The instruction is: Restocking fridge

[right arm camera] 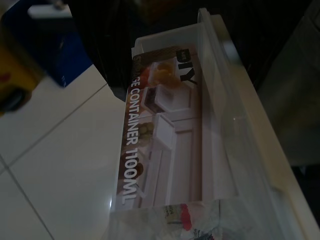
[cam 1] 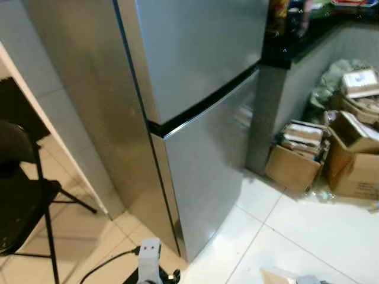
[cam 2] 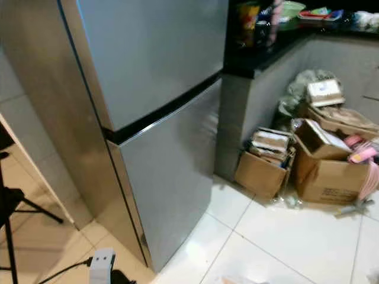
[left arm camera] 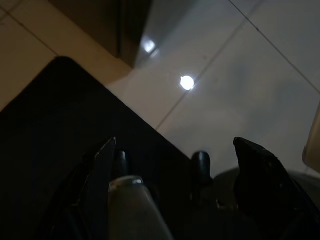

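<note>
Two fridge (cam 1: 201, 77) doors closed at your 12 o'clock. Left gripper (left arm camera: 175, 155) released; right cannot tell, by container (right arm camera: 180, 125). Next: open door.

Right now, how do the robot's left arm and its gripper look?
The left gripper has two long black fingers that narrow to pointed tips. Between their bases sit two small rounded black knobs and a pale grey cylindrical part. In the left eye view, the left arm seems a silver-white block, with a thin black cable beside it.
</note>
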`<state>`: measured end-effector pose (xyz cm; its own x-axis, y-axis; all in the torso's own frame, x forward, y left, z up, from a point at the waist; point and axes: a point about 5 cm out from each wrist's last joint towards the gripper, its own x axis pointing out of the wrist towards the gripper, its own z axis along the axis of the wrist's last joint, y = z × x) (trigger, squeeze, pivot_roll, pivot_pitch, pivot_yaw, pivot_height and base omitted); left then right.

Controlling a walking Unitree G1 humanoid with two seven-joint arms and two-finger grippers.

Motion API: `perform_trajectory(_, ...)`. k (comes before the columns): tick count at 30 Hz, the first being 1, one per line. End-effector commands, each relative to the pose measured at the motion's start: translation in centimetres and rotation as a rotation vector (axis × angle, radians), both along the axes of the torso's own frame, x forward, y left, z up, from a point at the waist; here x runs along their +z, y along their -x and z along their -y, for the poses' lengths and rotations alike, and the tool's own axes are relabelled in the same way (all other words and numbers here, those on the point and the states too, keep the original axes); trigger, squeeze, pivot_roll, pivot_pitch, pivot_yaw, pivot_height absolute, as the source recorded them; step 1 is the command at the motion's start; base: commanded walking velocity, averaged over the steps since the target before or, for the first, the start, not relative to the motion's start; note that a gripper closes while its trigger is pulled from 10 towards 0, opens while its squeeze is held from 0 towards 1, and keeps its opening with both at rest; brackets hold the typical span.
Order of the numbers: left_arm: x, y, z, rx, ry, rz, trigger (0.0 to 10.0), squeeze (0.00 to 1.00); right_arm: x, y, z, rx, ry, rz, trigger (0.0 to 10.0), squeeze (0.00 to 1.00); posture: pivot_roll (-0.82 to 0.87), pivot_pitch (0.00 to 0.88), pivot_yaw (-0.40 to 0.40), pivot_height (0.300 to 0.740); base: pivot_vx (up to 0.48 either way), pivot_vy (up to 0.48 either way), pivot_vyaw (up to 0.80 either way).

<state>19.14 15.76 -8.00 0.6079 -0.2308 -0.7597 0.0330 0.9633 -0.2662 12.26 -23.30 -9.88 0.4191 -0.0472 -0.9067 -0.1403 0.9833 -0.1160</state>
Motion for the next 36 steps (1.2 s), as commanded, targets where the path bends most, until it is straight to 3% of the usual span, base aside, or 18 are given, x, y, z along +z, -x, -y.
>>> perform_trajectory(1, 0.2, -0.3, -0.4, 0.018, -0.013, 0.014, 10.0, 0.00, 0.0, -0.6, -1.0, 0.030, -0.032, 0.029, 10.0, 0.00, -0.14, 0.000, 0.026, 0.740, 0.000, 0.000, 0.73)
perform_trajectory(5, 0.4, -0.8, -0.7, 0.027, -0.027, 0.032, 10.0, 0.00, 0.0, -0.5, -0.9, 0.015, -0.027, 0.035, 10.0, 0.00, -0.14, 0.000, 0.028, 0.740, 0.000, 0.000, 0.73)
perform_trajectory(11, 3.6, -5.4, -1.2, 0.050, 0.013, 0.230, 10.0, 0.00, 0.0, -0.3, -0.7, -0.017, -0.019, 0.033, 10.0, 0.00, -0.14, 0.000, 0.029, 0.740, 0.000, 0.000, 0.00)
perform_trajectory(17, 9.1, -11.0, 0.1, -0.076, 0.074, 0.530, 10.0, 0.00, -0.1, -0.1, -0.8, -0.022, -0.018, 0.030, 10.0, 0.00, -0.15, 0.000, 0.034, 0.740, 0.000, 0.000, 0.00)
perform_trajectory(20, 10.1, -11.8, 0.1, -0.078, 0.092, 0.578, 10.0, 0.00, -0.1, -0.1, -0.7, -0.024, -0.019, 0.030, 10.0, 0.00, -0.15, 0.000, 0.034, 0.740, 0.000, 0.000, 0.00)
perform_trajectory(25, 16.8, -16.0, 0.1, -0.119, 0.144, 0.870, 10.0, 0.00, -0.2, 0.7, -0.4, -0.039, -0.021, 0.028, 10.0, 0.00, -0.16, 0.000, 0.038, 0.740, 0.000, 0.000, 0.00)
perform_trajectory(31, 20.2, -17.6, -0.1, -0.166, 0.155, 0.991, 10.0, 0.00, -0.4, 1.6, -0.2, -0.046, -0.021, 0.019, 10.0, 0.00, -0.17, 0.000, 0.034, 0.740, 0.000, 0.000, 0.00)
perform_trajectory(33, 22.0, -18.2, -0.1, -0.206, 0.237, 1.044, 10.0, 0.00, -0.4, 1.8, 0.0, -0.047, -0.018, 0.016, 10.0, 0.00, -0.17, 0.000, 0.034, 0.740, 0.000, 0.000, 0.00)
perform_trajectory(36, 23.5, -18.5, 0.6, -0.350, 0.310, 1.063, 10.0, 0.00, -0.3, 1.8, 0.3, -0.058, -0.010, 0.018, 10.0, 0.00, -0.18, 0.000, 0.036, 0.740, 0.000, 0.000, 0.00)
